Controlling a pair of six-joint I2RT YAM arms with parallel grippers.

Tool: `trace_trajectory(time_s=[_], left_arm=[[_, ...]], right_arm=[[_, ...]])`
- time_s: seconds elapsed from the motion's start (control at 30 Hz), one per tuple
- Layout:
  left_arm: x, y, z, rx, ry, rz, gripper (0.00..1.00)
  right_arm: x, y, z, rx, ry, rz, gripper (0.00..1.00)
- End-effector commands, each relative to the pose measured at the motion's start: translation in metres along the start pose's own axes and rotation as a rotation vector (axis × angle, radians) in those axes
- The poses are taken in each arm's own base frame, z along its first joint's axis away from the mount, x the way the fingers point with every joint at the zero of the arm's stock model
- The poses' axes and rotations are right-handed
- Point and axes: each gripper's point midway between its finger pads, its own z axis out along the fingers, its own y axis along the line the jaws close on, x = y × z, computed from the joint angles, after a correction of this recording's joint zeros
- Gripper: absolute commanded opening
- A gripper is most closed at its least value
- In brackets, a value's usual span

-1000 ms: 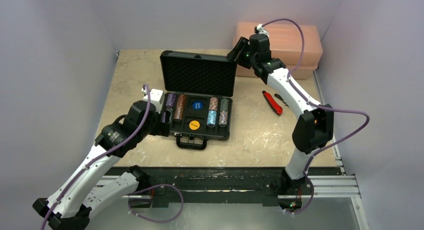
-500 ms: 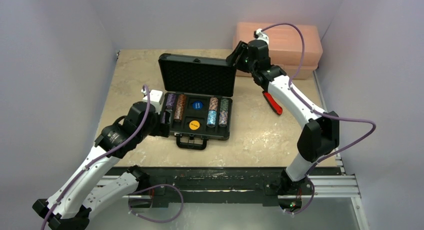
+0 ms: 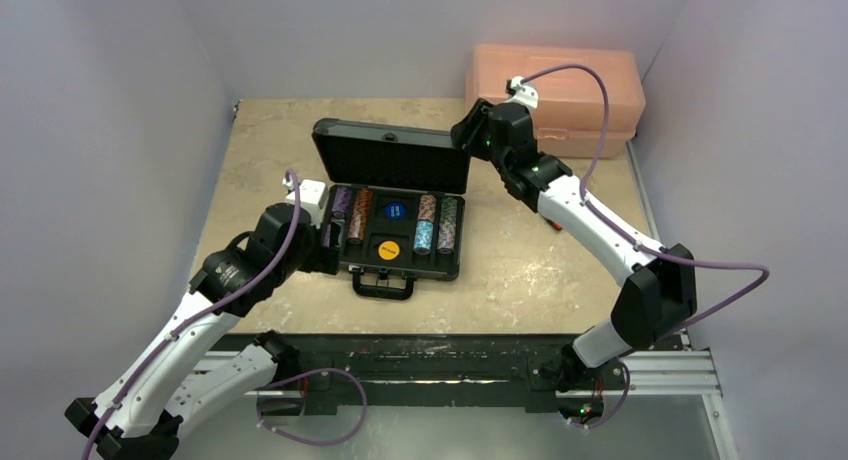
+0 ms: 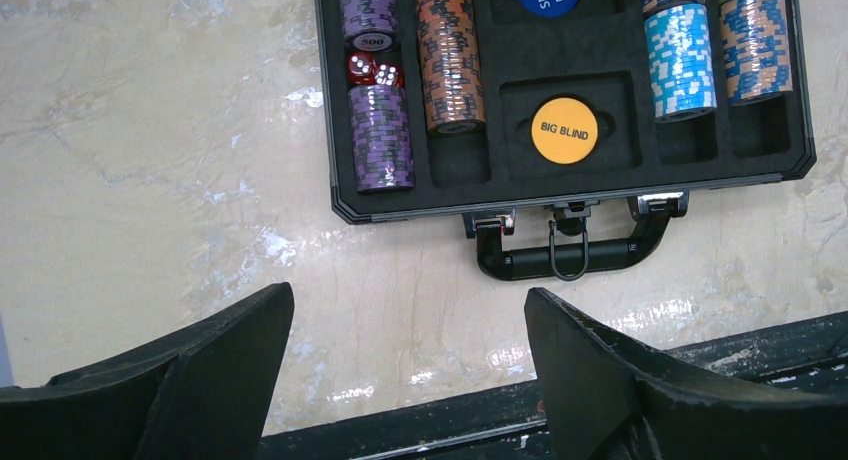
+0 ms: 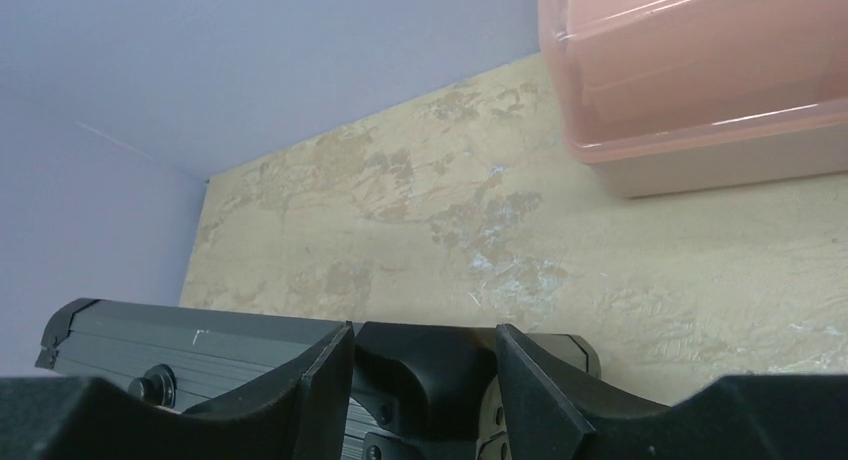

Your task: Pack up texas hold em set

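Observation:
The black poker case (image 3: pixel 400 263) lies open mid-table, its foam-lined lid (image 3: pixel 392 160) standing about upright behind the tray. The tray holds purple (image 4: pixel 380 135), orange (image 4: pixel 448 60) and blue (image 4: pixel 680 60) chip stacks, red dice (image 4: pixel 375 70) and a yellow disc (image 4: pixel 564 130). My right gripper (image 3: pixel 462 130) is at the lid's top right corner; in the right wrist view its fingers (image 5: pixel 425 370) are shut on that black corner of the lid (image 5: pixel 230 335). My left gripper (image 4: pixel 410 320) hangs open over bare table, in front of the case's left end, near the handle (image 4: pixel 570 255).
A pink translucent toolbox (image 3: pixel 560 95) stands at the back right, close behind my right wrist, and shows in the right wrist view (image 5: pixel 700 70). The table's near edge and black rail (image 4: pixel 420 430) run just below my left fingers. Walls enclose the table on three sides.
The lid has swung forward and up to nearly upright. My right gripper moved forward with the lid's corner. The left arm has not moved.

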Motion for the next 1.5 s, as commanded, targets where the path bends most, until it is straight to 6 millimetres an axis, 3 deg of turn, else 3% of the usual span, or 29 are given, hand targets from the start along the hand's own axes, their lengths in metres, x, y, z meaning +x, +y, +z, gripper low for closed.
trace_trajectory(time_s=[0.0,0.47,0.67,0.87,1.2,1.47], left_arm=[[-0.008,0.002,0.0,-0.007,-0.033,-0.006,0.86],[-0.015,-0.008,-0.012,0.075,-0.092,-0.015,0.86],[-0.021,-0.024,-0.022,0.188,-0.15,-0.01,0.86],[-0.024,-0.025,-0.026,0.207,-0.176,-0.009,0.86],[-0.02,-0.014,-0.015,0.12,-0.135,-0.013,0.86],[-0.014,0.018,0.005,-0.094,-0.001,-0.058,0.88]], right_arm=[[0.128,0.024,-0.023,-0.104,0.37,-0.014,0.53],[0.189,0.024,-0.043,-0.095,0.461,-0.05,0.52],[0.205,0.02,-0.048,-0.089,0.485,-0.061,0.52],[0.216,0.011,-0.053,-0.074,0.506,-0.068,0.52],[0.201,-0.002,-0.059,-0.029,0.453,-0.126,0.56],[0.164,0.012,-0.061,-0.048,0.359,-0.182,0.72]])
